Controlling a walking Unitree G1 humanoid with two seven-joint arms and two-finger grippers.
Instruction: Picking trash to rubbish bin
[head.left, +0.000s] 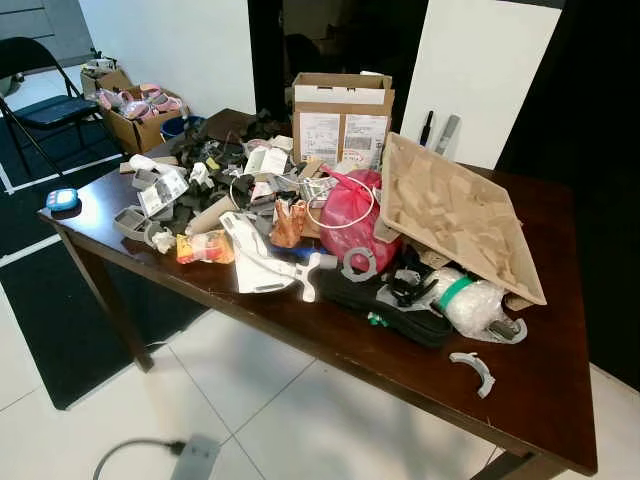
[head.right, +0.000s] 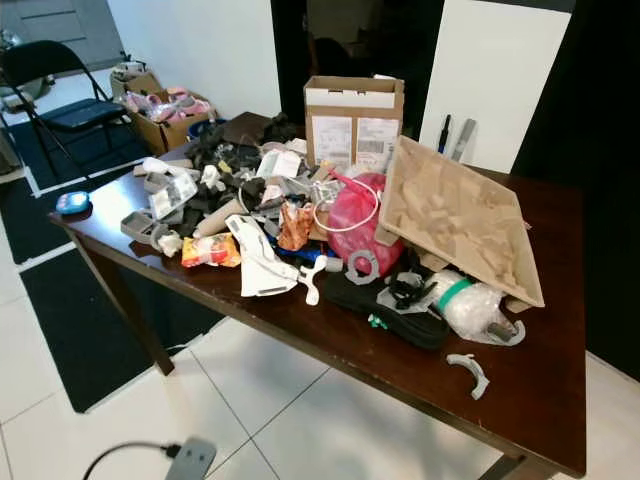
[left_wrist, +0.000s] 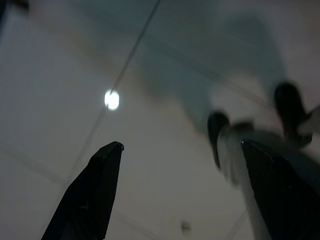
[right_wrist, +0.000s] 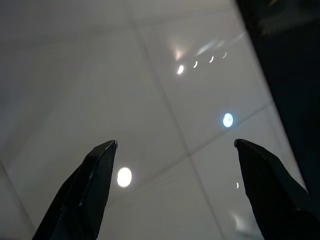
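Note:
A dark wooden table (head.left: 540, 390) carries a heap of trash. In it lie a red plastic bag (head.left: 352, 215), a molded cardboard tray (head.left: 455, 215), a clear plastic wrap bundle (head.left: 475, 303), a white plastic piece (head.left: 262, 262), an orange snack wrapper (head.left: 203, 247) and a crumpled orange wrapper (head.left: 289, 224). A small grey curved part (head.left: 474, 370) lies alone near the front right. My left gripper (left_wrist: 180, 165) hangs open over the floor tiles. My right gripper (right_wrist: 175, 165) is open too, above shiny white tiles, holding nothing.
A cardboard box (head.left: 342, 118) stands at the table's back. A blue device (head.left: 62, 199) sits on the left corner. Beyond are a folding chair (head.left: 45, 100) and boxes of goods (head.left: 135, 110). A grey part and cable (head.left: 185, 455) of my own arm hang above the white floor; a dark mat (head.left: 60, 320) lies left.

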